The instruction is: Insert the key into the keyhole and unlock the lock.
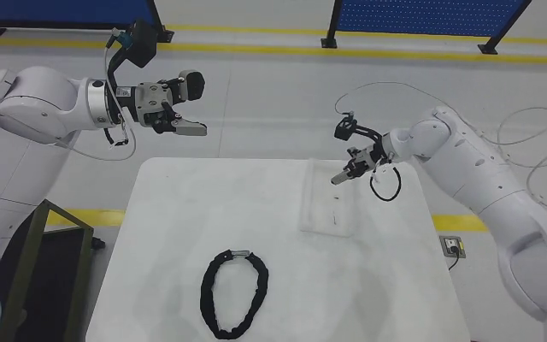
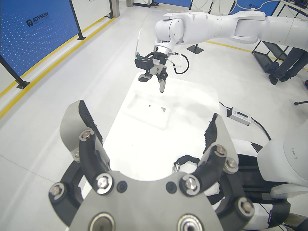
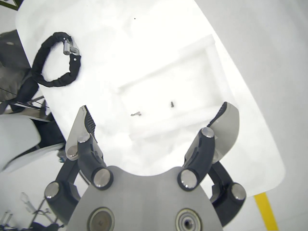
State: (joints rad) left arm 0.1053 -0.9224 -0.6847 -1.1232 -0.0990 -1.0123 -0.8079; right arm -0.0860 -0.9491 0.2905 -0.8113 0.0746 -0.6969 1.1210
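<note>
a white table (image 1: 171,222) seen from above, with a shallow clear tray (image 1: 325,231) on it as the reference point. inside the tray lie two tiny pieces, apart from each other: a silvery one that looks like the key (image 3: 136,114), and a darker speck (image 3: 172,104) too small to identify. the right gripper (image 3: 154,106) hangs above the tray's far end, fingers spread wide and holding nothing. the left gripper (image 1: 192,107) sits well away from the tray, out past the table's far edge, fingers also spread wide and empty. the lock (image 1: 234,293) is a black fabric-covered chain curled into a loop, with a metal barrel (image 3: 68,48) at its join. it lies on the table well apart from the tray, on the side nearer the robot. judging from this, the key has not yet been picked up. several things could go wrong from here. the key is small and lies flat on the tray floor, so the fingers may skid over it or push it against the tray wall. the wrong piece could be taken. the loose chain may also shift when the key presses in, unless the other gripper steadies the barrel.
</note>
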